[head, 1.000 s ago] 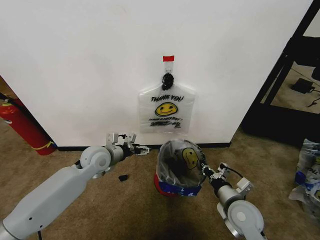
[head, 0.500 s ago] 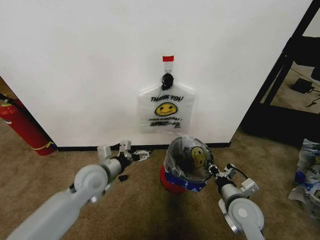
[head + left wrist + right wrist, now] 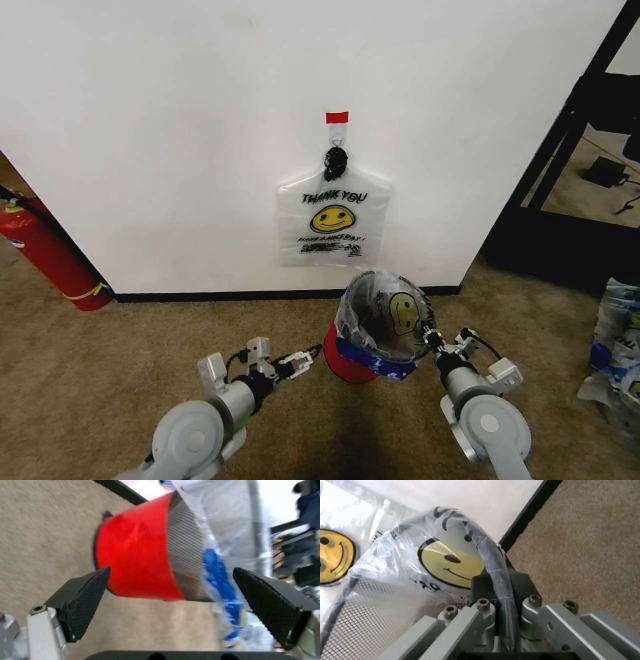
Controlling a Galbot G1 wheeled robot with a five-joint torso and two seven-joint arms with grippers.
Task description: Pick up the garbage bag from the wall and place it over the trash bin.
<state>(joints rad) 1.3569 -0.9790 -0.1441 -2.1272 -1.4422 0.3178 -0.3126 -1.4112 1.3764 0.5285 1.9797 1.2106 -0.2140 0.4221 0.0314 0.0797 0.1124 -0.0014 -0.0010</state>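
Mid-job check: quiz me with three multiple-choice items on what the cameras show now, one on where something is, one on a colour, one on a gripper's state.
1. Where does the trash bin stand?
A. on the carpet just in front of the wall
B. on the black shelf
C. beside the fire extinguisher

2. What colour is the bin's base?
A. blue
B. red
C. yellow

3. What is the right gripper doing?
A. hanging open, clear of the bin
B. shut on the bin's rim with the garbage bag over it
C. holding the bag on the hook

Answers: 1 A, the head view shows it on the carpet below the hanging bag. 2 B, the left wrist view shows a red band between the open left gripper fingers. 3 B, the right wrist view shows its fingers closed on the wrapped rim.
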